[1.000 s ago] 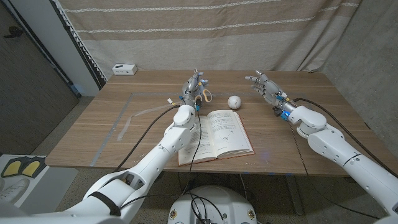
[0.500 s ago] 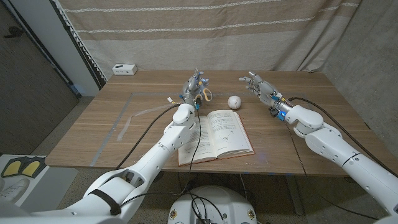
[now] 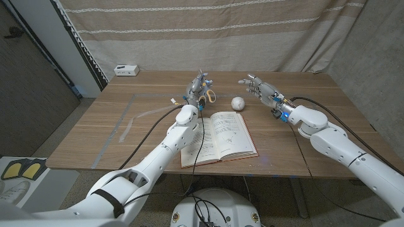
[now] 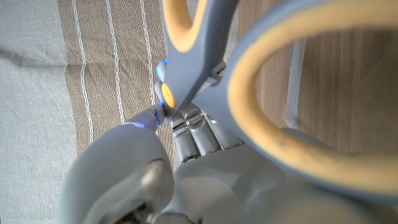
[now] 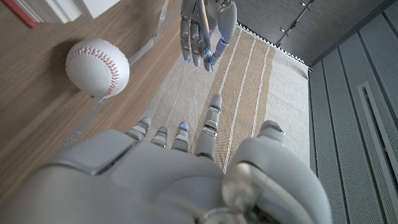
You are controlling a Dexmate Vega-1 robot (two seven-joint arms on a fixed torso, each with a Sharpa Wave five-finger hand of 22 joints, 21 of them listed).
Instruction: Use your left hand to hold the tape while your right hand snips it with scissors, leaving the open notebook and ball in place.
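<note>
Head view: my left robot hand (image 3: 197, 86) grips the scissors (image 3: 207, 96), while my right robot hand (image 3: 260, 87), fingers spread and empty, hovers beyond the ball (image 3: 237, 103). I see strips of grey tape on the desk; next, the scissors need passing rightward.

The left hand (image 3: 198, 87) holds the scissors (image 3: 207, 95) near the far middle of the desk (image 3: 113, 126). The right hand (image 3: 260, 87), fingers spread and holding nothing, hovers well apart from it. Between the two hands the ball (image 3: 237, 103) sits on the desk, low under that gap. The open notebook (image 3: 221, 135) fills the near middle, with the left forearm passing above its left edge. Apart from the tape, bare wood runs along the desk's left side and its right side. A small white box (image 3: 126, 70) stands at the far left corner.
</note>
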